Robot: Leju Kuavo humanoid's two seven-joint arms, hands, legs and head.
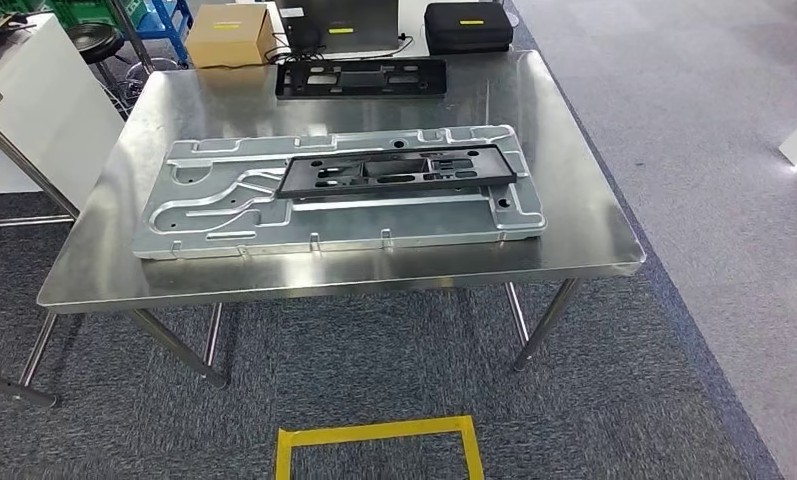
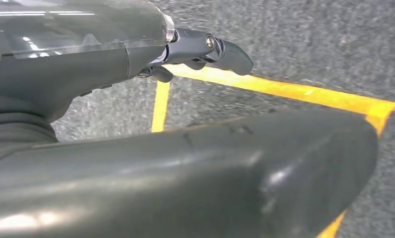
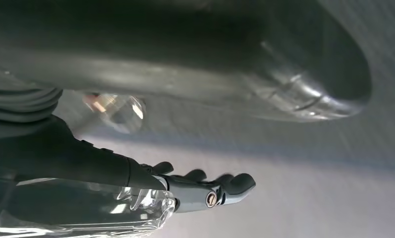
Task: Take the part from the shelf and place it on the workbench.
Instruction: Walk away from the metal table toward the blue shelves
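On the steel workbench [image 1: 584,225] lies a large silver cast plate [image 1: 224,215], and a flat black part [image 1: 399,172] with several cut-outs rests on its right half. A second black part [image 1: 360,76] of the same kind lies at the bench's far edge. In the left wrist view my left hand [image 2: 175,173] hangs over grey carpet, thumb and fingers [image 2: 220,49] apart, holding nothing. My right hand [image 3: 185,59] in the right wrist view also hangs above the floor, its fingers [image 3: 220,191] stretched out and empty.
Behind the bench stand a cardboard box [image 1: 230,35], a laptop [image 1: 349,22] and a black case [image 1: 467,25]. A white table [image 1: 44,110] is at the left. A yellow tape square [image 1: 379,435] marks the carpet before the bench, its yellow tape [image 2: 294,91] lying under my left hand.
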